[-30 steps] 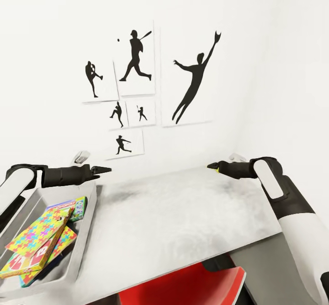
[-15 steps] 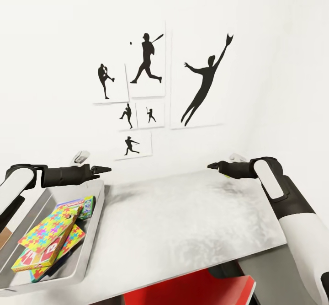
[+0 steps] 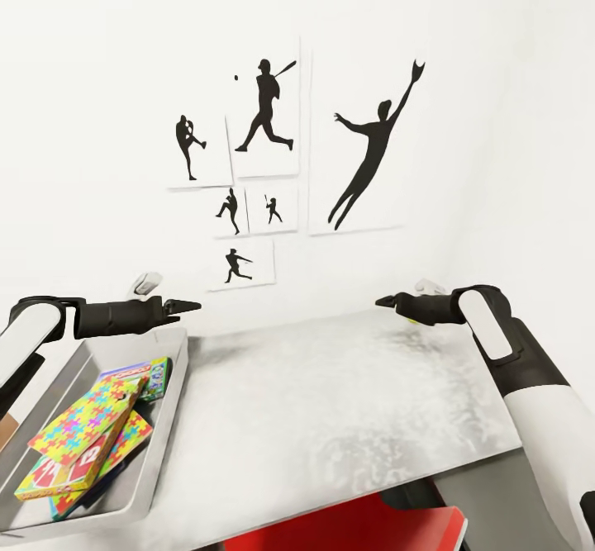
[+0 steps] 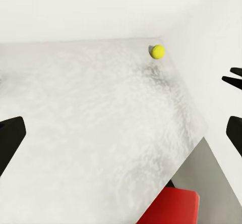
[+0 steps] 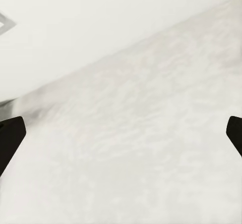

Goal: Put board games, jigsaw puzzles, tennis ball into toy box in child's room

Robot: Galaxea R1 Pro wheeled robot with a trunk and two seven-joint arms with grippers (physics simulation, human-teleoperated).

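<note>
At the table's point(image 3: 330, 402) left edge the toy box point(image 3: 169, 406) holds the jigsaw puzzles point(image 3: 83, 423) and board games point(image 3: 145, 372); the left gripper point(image 3: 188, 306) hovers above its far rim, fingers spread and empty; the tennis ball point(image 4: 158, 51) lies at the far right corner, just beneath the right gripper point(image 3: 385, 301), fingers likewise spread.

My arms wear glossy white shells over black joints. My left gripper point(image 3: 192, 306) and right gripper point(image 3: 383, 301) are matte black, tapering to slim pointed fingers.
</note>
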